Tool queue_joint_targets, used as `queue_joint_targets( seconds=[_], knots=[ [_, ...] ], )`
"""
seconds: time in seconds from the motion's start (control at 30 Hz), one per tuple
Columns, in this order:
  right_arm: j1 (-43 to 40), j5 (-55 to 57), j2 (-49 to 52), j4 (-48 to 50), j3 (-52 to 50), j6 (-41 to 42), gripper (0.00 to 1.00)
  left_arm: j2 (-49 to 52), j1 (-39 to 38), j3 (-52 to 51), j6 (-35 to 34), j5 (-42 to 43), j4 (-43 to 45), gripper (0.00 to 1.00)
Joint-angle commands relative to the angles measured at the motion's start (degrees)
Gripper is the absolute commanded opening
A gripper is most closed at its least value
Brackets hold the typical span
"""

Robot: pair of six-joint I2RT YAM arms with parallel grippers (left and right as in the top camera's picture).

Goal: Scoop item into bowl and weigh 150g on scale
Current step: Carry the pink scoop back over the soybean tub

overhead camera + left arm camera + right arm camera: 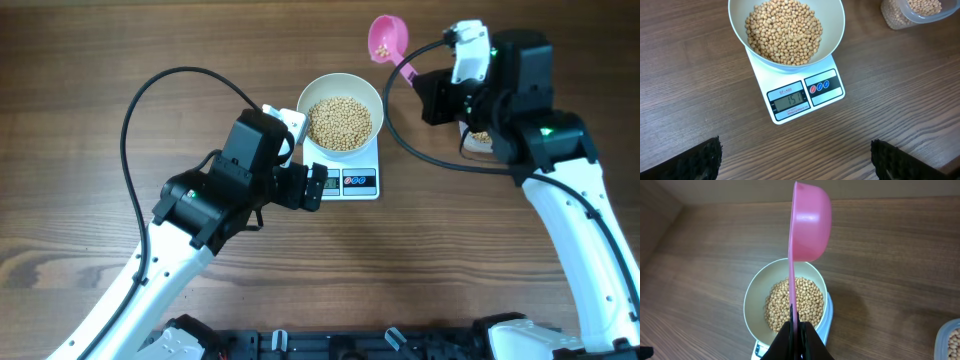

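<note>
The white bowl (341, 118) sits on the scale (352, 184) and holds a heap of tan beans, the item (340, 122). In the left wrist view the bowl (837, 30), the item (785, 32) and the scale (827, 87) fill the top, and the scale's display (788, 100) reads 157. My left gripper (316, 187) (796, 165) hovers open just in front of the scale with nothing between its fingers. Behind and right of the bowl, my right gripper (430, 88) (795, 332) is shut on the handle of a pink scoop (387, 38) (810, 225), held on edge.
A clear plastic tub (920, 12) (950, 340) with more beans stands right of the scale, mostly hidden under the right arm in the overhead view. Both arms' black cables arc over the wooden table (80, 60).
</note>
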Motion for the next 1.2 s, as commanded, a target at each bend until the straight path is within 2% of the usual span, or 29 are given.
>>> queue_joint_targets(
  seconds=[0.0, 0.77, 0.93, 1.17],
  knots=[
    [-0.2, -3.4, -0.7, 0.3, 1.0, 1.0, 0.04, -0.4, -0.2, -0.3, -0.5, -0.7, 0.0, 1.0],
    [-0.2, -3.4, -0.7, 0.3, 1.0, 0.9, 0.04, -0.4, -0.2, -0.3, -0.5, -0.8, 0.0, 1.0],
    [-0.4, -0.6, -0.7, 0.3, 1.0, 0.9, 0.04, -0.4, -0.2, -0.3, -0.5, -0.7, 0.0, 1.0],
    [-6.0, 2.6, -0.7, -1.3, 1.0, 1.4, 0.04, -0.4, -0.2, -0.3, -0.5, -0.7, 0.0, 1.0]
  ],
)
